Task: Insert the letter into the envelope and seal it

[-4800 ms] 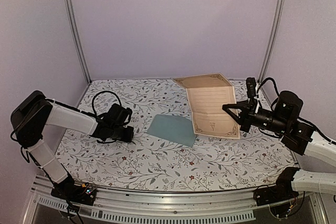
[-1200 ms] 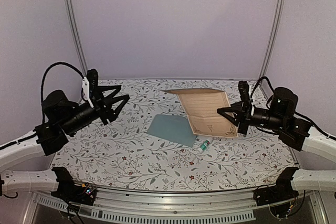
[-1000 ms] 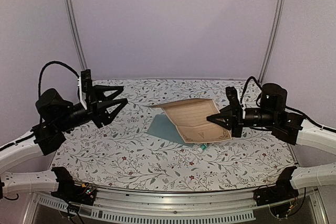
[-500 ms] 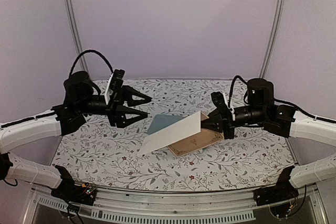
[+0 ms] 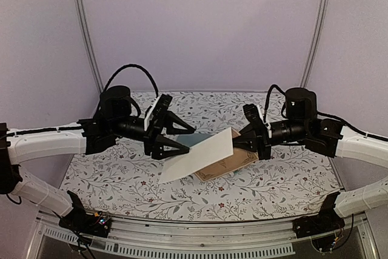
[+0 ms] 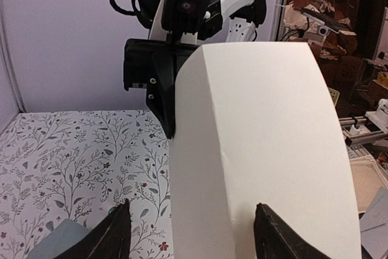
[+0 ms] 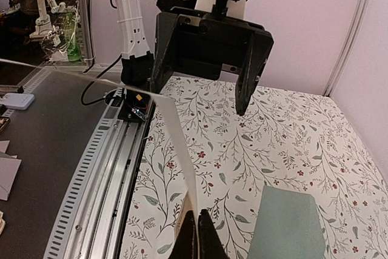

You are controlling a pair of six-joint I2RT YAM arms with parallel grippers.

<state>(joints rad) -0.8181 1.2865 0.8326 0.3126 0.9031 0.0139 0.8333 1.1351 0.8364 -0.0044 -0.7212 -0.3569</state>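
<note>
Over the middle of the surface (image 5: 121, 174), the right hand (image 5: 237, 144) is pinched shut on the letter (image 5: 203, 154), now flipped white-side-up high above the envelope (image 7: 285, 225), and the left hand (image 5: 190, 141) has swung in beside it, wide open and empty, closing in on the letter's free part.

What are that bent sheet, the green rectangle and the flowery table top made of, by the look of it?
The letter: paper, matt, whitish back; it bends and holds a crease. The envelope: thin matt teal paper, lying flat. The table cover: probably printed cloth or vinyl; hard to tell.
</note>
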